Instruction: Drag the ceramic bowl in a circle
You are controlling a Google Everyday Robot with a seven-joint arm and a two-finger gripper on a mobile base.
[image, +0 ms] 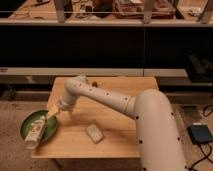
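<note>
The ceramic bowl (31, 121) is a wide, shallow green dish at the front left corner of the wooden table (120, 135). A white packet-like object (35, 135) lies in it. My gripper (53, 114), with yellowish fingers, hangs at the bowl's upper right rim, just above or touching it. It looks open, and nothing is held. The white arm (107, 99) reaches in from the lower right across the table, bends at an elbow near the table's back left, and points down to the bowl.
A pale rectangular sponge-like block (94, 132) lies near the table's front middle. A small orange item (93, 80) sits at the back edge. Dark shelving runs behind the table. A black box (200, 134) rests on the floor at the right.
</note>
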